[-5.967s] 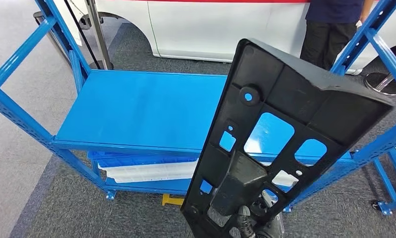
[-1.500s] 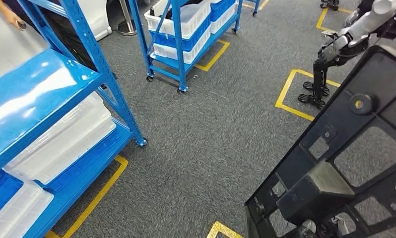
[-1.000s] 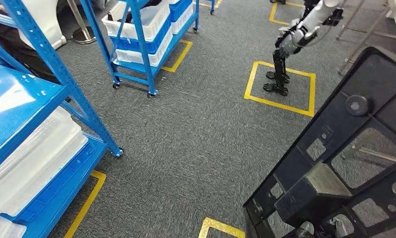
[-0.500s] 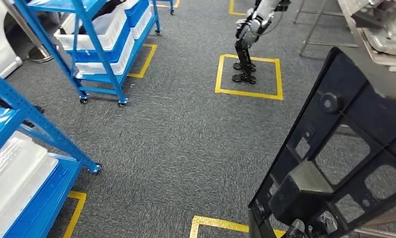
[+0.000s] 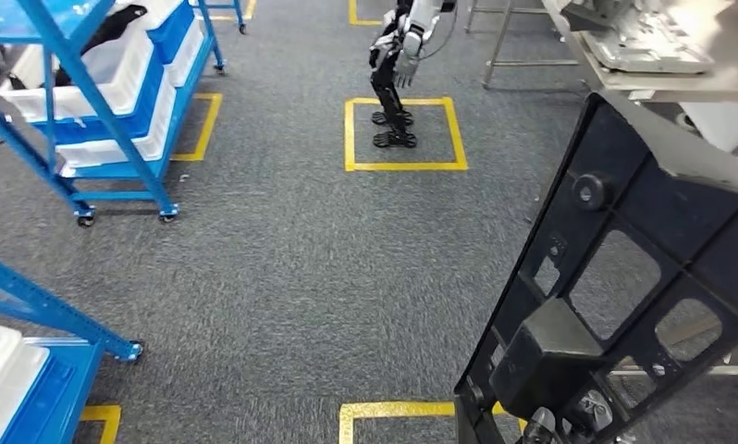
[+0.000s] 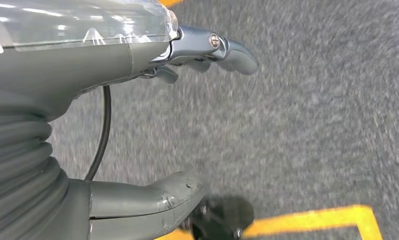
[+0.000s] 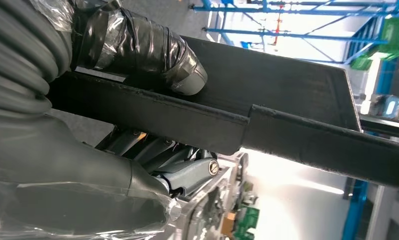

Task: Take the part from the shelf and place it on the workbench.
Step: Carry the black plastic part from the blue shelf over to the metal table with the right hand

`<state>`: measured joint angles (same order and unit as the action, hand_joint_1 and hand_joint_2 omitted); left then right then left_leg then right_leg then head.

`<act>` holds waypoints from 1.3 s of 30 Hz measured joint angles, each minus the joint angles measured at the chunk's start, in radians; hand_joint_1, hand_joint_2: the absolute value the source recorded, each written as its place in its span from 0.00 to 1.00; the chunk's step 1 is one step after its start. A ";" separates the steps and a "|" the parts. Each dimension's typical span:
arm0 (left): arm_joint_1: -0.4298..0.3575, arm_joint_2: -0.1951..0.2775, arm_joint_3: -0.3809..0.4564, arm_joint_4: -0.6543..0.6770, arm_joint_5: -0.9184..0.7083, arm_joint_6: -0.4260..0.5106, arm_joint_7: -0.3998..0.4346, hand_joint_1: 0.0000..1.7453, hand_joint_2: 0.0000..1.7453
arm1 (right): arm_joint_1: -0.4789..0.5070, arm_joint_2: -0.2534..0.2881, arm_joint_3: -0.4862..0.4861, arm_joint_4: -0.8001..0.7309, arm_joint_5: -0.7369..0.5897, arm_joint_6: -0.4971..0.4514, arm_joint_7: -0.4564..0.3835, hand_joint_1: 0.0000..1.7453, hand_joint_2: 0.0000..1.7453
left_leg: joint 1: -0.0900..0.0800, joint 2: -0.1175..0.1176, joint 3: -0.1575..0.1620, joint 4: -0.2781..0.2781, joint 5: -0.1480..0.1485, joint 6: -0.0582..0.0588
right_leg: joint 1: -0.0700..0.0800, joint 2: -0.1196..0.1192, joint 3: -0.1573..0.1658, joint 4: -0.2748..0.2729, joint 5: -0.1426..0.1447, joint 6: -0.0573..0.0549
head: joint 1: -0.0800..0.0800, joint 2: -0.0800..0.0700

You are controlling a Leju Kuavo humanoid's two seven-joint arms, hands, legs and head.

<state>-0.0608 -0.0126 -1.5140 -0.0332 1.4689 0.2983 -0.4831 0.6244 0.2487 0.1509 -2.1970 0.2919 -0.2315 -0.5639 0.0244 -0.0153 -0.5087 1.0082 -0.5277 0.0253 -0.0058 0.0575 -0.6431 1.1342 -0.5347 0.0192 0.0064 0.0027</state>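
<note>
The part [image 5: 624, 277] is a large black plastic panel with several cut-out windows. It stands tilted at the right of the head view, and my right hand [image 5: 543, 428] grips its lower end. In the right wrist view the taped thumb [image 7: 137, 47] lies over the panel's edge [image 7: 287, 95], with the fingers [image 7: 152, 155] under it. The grey metal workbench [image 5: 689, 91], carrying metal pieces, shows at the top right behind the panel. My left hand [image 6: 137, 55] hangs over the carpet, fingers apart and holding nothing.
Another humanoid robot [image 5: 398, 65] stands in a yellow floor square [image 5: 404, 166] straight ahead. A blue wheeled rack [image 5: 97, 111] with white and blue bins is at the left, and a blue shelf corner [image 5: 32, 305] at the lower left. Grey carpet lies between.
The whole view has swung as I turn: the shelf slides off to the left and the workbench comes in at the top right. The panel stays in my right hand.
</note>
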 joint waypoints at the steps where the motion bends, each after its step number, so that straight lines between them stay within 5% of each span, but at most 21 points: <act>1: 0.001 0.000 0.000 0.000 0.002 0.003 0.000 0.00 1.00 | 0.002 0.000 -0.005 -0.004 0.005 0.013 -0.002 1.00 1.00 | -0.002 0.016 0.000 -0.002 0.000 0.004 | 0.000 -0.026 -0.030 0.060 -0.031 0.003 | 0.001 0.000; 3: 0.002 -0.001 -0.001 0.000 0.005 0.007 0.001 0.00 1.00 | 0.004 0.000 -0.016 -0.006 0.020 0.031 -0.001 1.00 1.00 | -0.006 0.049 0.000 -0.002 -0.002 0.008 | -0.005 -0.046 -0.080 0.164 -0.069 0.009 | 0.001 0.000; 4: 0.001 -0.001 -0.001 0.000 0.006 0.007 0.003 0.00 1.00 | 0.005 0.000 -0.021 -0.006 0.029 0.035 0.001 1.00 1.00 | -0.006 0.064 0.000 -0.002 -0.004 0.008 | -0.008 -0.050 -0.084 0.175 -0.062 0.011 | 0.001 0.000; 6: -0.002 -0.004 -0.002 0.000 0.007 0.008 0.010 0.00 1.00 | 0.006 0.001 -0.029 -0.006 0.044 0.041 0.003 1.00 1.00 | -0.006 0.089 0.005 -0.002 -0.009 0.004 | -0.011 -0.065 -0.033 0.086 -0.007 0.012 | 0.001 0.000; 8: -0.003 -0.008 -0.003 0.000 0.007 0.009 0.019 0.00 1.00 | 0.006 0.003 -0.035 -0.008 0.055 0.048 0.005 1.00 1.00 | -0.008 0.109 0.014 -0.002 -0.017 -0.004 | -0.006 -0.108 0.038 -0.043 0.035 0.004 | 0.001 0.000; 10: -0.004 -0.011 -0.004 -0.001 0.008 0.010 0.028 0.00 1.00 | 0.008 0.010 -0.040 -0.011 0.061 0.052 0.006 1.00 1.00 | -0.011 0.126 0.021 -0.003 -0.022 -0.015 | 0.005 -0.128 0.063 -0.093 0.039 -0.007 | 0.000 0.000; 12: -0.006 -0.013 -0.007 -0.001 0.008 0.013 0.036 0.00 1.00 | 0.011 0.019 -0.048 -0.013 0.068 0.054 0.008 1.00 1.00 | -0.009 0.141 0.029 -0.007 -0.026 -0.027 | 0.008 -0.105 0.063 -0.098 0.042 -0.019 | 0.000 0.000; 14: -0.008 -0.014 -0.010 -0.001 0.008 0.015 0.041 0.00 1.00 | 0.015 0.027 -0.056 -0.014 0.079 0.056 0.009 1.00 1.00 | -0.005 0.107 0.024 0.018 -0.049 -0.036 | 0.003 -0.084 0.070 -0.113 0.049 -0.033 | 0.000 0.000; 16: -0.006 -0.014 -0.012 -0.001 0.009 0.017 0.043 0.00 1.00 | 0.018 0.035 -0.061 -0.014 0.088 0.057 0.011 1.00 1.00 | -0.003 0.047 -0.025 0.124 -0.106 -0.039 | 0.000 -0.062 0.074 -0.120 0.053 -0.043 | -0.001 0.000; 18: -0.001 -0.015 -0.014 -0.001 0.009 0.017 0.044 0.00 1.00 | 0.018 0.039 -0.064 -0.013 0.094 0.058 0.015 1.00 1.00 | -0.002 0.026 -0.091 0.248 -0.147 -0.041 | 0.002 -0.034 0.074 -0.118 0.052 -0.048 | -0.001 0.000; 19: 0.001 -0.015 -0.015 -0.001 0.009 0.017 0.044 0.00 1.00 | 0.018 0.040 -0.066 -0.012 0.098 0.058 0.017 1.00 1.00 | -0.002 0.023 -0.109 0.273 -0.142 -0.042 | 0.003 -0.018 0.075 -0.116 0.051 -0.048 | -0.001 0.000; 21: 0.003 -0.014 -0.017 0.000 0.010 0.017 0.043 0.00 1.00 | 0.019 0.043 -0.070 -0.010 0.110 0.056 0.021 1.00 1.00 | -0.002 0.013 -0.094 0.209 -0.074 -0.041 | 0.002 0.015 0.076 -0.108 0.048 -0.045 | -0.001 0.000; 23: 0.003 -0.014 -0.017 0.000 0.012 0.015 0.042 0.00 1.00 | 0.020 0.048 -0.075 -0.008 0.121 0.054 0.023 1.00 1.00 | 0.001 -0.032 -0.050 0.086 -0.010 -0.036 | 0.000 0.043 0.074 -0.097 0.042 -0.037 | -0.001 0.000; 25: 0.003 -0.013 -0.018 0.000 0.014 0.013 0.041 0.00 1.00 | 0.021 0.051 -0.077 -0.007 0.128 0.053 0.025 1.00 1.00 | 0.000 -0.066 -0.031 0.030 0.001 -0.029 | -0.001 0.066 0.065 -0.090 0.041 -0.025 | -0.001 0.000; 27: 0.001 -0.014 -0.019 0.000 0.015 0.011 0.042 0.00 1.00 | 0.023 0.053 -0.078 -0.007 0.141 0.054 0.027 1.00 1.00 | -0.002 -0.052 -0.028 0.023 0.002 -0.018 | -0.004 0.086 0.058 -0.092 0.045 -0.012 | -0.002 0.000; 29: -0.001 -0.015 -0.019 0.000 0.015 0.009 0.044 0.00 1.00 | 0.026 0.053 -0.079 -0.006 0.162 0.050 0.032 1.00 1.00 | 0.000 -0.025 -0.022 0.012 0.009 -0.004 | -0.003 0.051 0.046 -0.071 0.031 -0.002 | 0.000 0.000; 32: 0.005 -0.016 -0.019 0.000 0.015 0.008 0.047 0.00 1.00 | 0.025 0.053 -0.079 -0.006 0.199 0.037 0.041 1.00 1.00 | -0.002 0.021 -0.021 0.005 0.011 0.010 | -0.003 -0.037 -0.030 0.085 -0.057 0.008 | 0.003 0.000; 34: 0.008 -0.016 -0.019 0.000 0.015 0.008 0.048 0.00 1.00 | 0.026 0.053 -0.079 -0.005 0.213 0.030 0.045 1.00 1.00 | -0.004 0.053 -0.021 0.005 0.008 0.010 | -0.006 -0.049 -0.071 0.169 -0.081 0.013 | 0.003 0.000; 36: 0.005 -0.017 -0.019 -0.001 0.016 0.008 0.049 0.00 1.00 | 0.026 0.053 -0.080 -0.004 0.220 0.027 0.047 1.00 1.00 | -0.004 0.082 -0.016 0.005 0.004 0.008 | -0.009 -0.062 -0.041 0.115 -0.034 0.014 | 0.003 0.000; 39: 0.003 -0.020 -0.019 -0.001 0.017 0.007 0.050 0.00 1.00 | 0.026 0.054 -0.080 -0.003 0.260 0.003 0.060 1.00 1.00 | -0.007 0.116 -0.002 0.006 -0.007 -0.005 | 0.001 -0.122 0.059 -0.069 0.037 0.002 | 0.003 0.000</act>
<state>-0.0576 -0.0323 -1.5332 -0.0340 1.4856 0.3053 -0.4335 0.6509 0.3027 0.0712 -2.2004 0.5523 -0.2282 -0.5034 0.0171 0.1008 -0.5109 1.0145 -0.5352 0.0207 -0.0046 -0.0643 -0.5844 1.0656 -0.4975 0.0213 0.0094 0.0027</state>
